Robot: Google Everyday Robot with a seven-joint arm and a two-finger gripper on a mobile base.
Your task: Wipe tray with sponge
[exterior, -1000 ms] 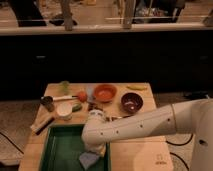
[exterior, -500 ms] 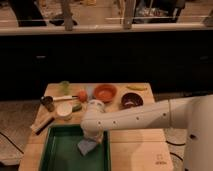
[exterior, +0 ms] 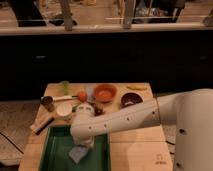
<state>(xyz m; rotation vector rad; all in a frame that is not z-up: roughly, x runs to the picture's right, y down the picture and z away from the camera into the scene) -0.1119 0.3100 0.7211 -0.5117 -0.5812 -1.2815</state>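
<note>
The dark-green tray (exterior: 52,150) lies at the near left of the wooden table. The pale blue-grey sponge (exterior: 77,153) rests on the tray floor near its middle. My gripper (exterior: 84,144) points down at the end of the white arm (exterior: 130,119), which reaches in from the right. It is shut on the top of the sponge and presses it onto the tray. The wrist hides most of the fingers.
Behind the tray stand a white cup (exterior: 64,110), a metal cup (exterior: 48,103), a green cup (exterior: 64,87), a round orange bowl (exterior: 105,92) and a dark bowl (exterior: 131,100). A wooden-handled tool (exterior: 41,123) lies by the tray's left corner. A dark counter stands beyond the table.
The gripper has slid the sponge across the tray floor, first away from the near edge, then leftward. The arm has swung left with it.
</note>
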